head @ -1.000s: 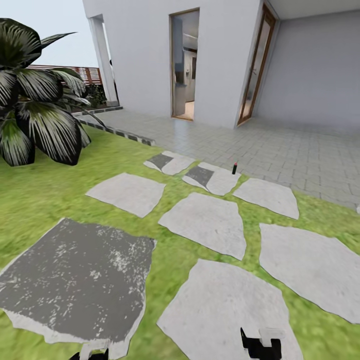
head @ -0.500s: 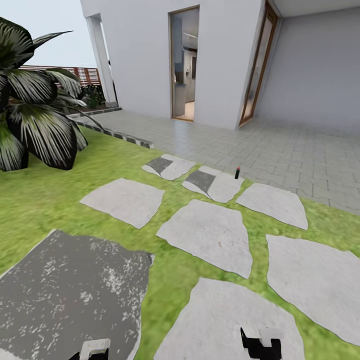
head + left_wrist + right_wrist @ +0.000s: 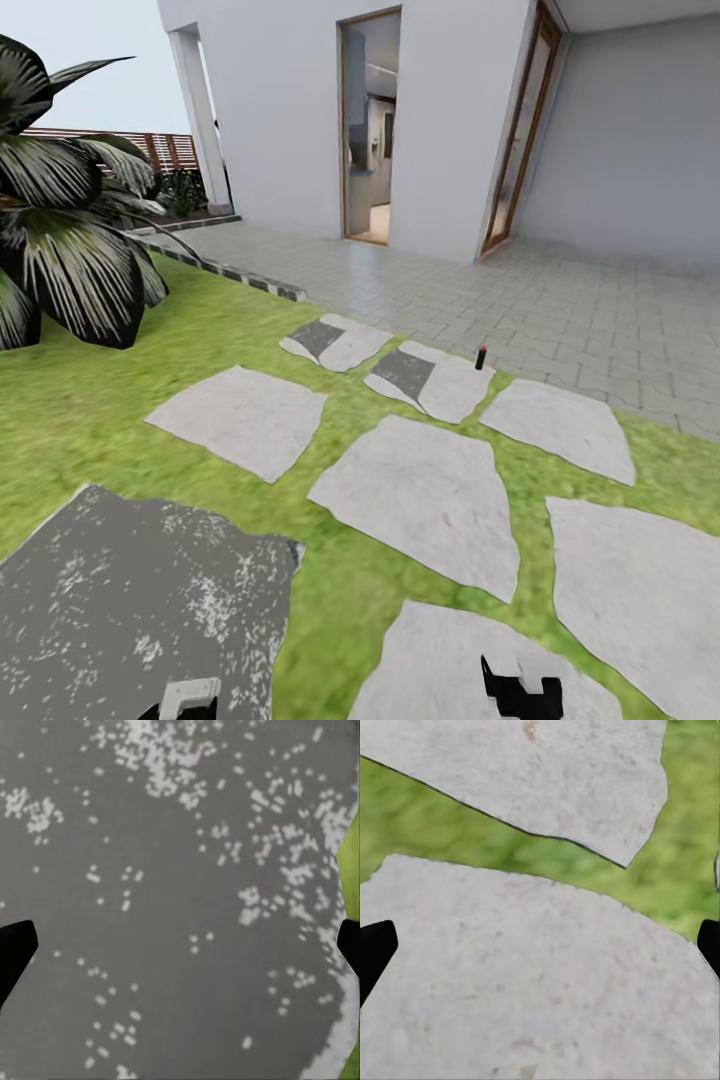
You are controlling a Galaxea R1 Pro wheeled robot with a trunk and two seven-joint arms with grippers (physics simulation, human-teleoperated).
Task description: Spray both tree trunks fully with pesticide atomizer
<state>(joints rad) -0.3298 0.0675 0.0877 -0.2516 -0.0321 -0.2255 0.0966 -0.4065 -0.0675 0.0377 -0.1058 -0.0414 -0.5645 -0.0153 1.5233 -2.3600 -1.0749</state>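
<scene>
A small dark upright object with a red top, taken to be the pesticide atomizer, is observed standing at the far edge of a stepping stone, just beside the paved patio. It is well apart from both grippers.

The left gripper is seen over a dark grey, white-flecked slab (a strip of lawn shows at one edge of the left wrist view). Its fingers are spread wide and nothing is held between them.

The right gripper is positioned above pale stepping stones divided by grass. Its fingers are likewise spread wide and empty.

In the head view, a white house with an open doorway is noted beyond the patio. A palm stands on the lawn to the left, with a brown slatted fence behind it.
</scene>
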